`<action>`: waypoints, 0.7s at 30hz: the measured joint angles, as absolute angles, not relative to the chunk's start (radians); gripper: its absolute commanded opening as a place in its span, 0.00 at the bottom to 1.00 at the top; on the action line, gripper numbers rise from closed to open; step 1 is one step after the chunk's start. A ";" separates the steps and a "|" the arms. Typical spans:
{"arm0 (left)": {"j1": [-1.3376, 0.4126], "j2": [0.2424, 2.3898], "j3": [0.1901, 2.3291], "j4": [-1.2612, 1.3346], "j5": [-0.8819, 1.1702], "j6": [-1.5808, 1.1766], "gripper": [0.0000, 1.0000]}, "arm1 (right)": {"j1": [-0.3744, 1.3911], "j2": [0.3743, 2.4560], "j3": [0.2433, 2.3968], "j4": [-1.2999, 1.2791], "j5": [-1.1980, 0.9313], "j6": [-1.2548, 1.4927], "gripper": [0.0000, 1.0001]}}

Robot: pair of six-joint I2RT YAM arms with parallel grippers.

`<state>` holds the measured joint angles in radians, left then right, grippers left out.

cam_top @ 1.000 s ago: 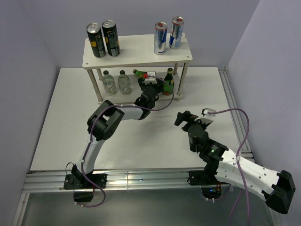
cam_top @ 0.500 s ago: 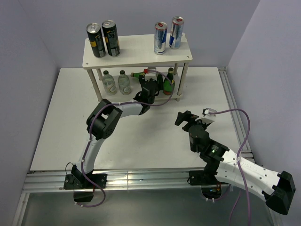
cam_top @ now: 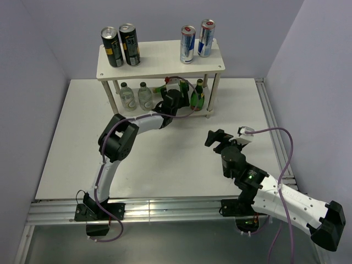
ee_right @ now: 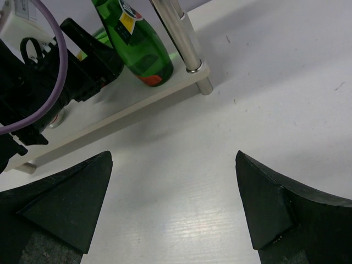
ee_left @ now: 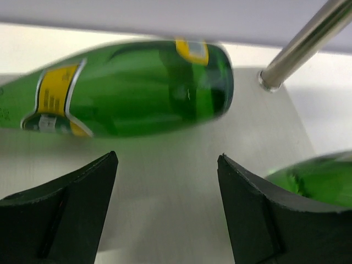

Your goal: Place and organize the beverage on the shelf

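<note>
**As green bottle [ee_left: 126,93] lies flat on shelf [cam_top: 159,60], nothing is held**

Spread wide, the left gripper [ee_left: 166,159] sits over the lower board [ee_left: 165,220], the bottle just beyond its fingertips, untouched. The right gripper [ee_right: 171,159], likewise open and empty, hovers above the tabletop [ee_right: 264,99], the shelf ahead of it.

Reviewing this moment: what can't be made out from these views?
Top external: the left tool hides most of the lying green bottle.
Left wrist: that bottle's neck runs off the left edge, and its label is blurred.
Right wrist: the standing green bottle has its cap cut off by the top edge.
</note>
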<state>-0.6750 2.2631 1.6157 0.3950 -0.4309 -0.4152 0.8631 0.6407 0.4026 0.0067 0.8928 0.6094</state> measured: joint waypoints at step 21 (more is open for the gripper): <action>-0.667 2.045 1.581 0.077 -0.363 -0.377 0.99 | 0.863 0.624 0.400 0.007 0.867 0.612 1.00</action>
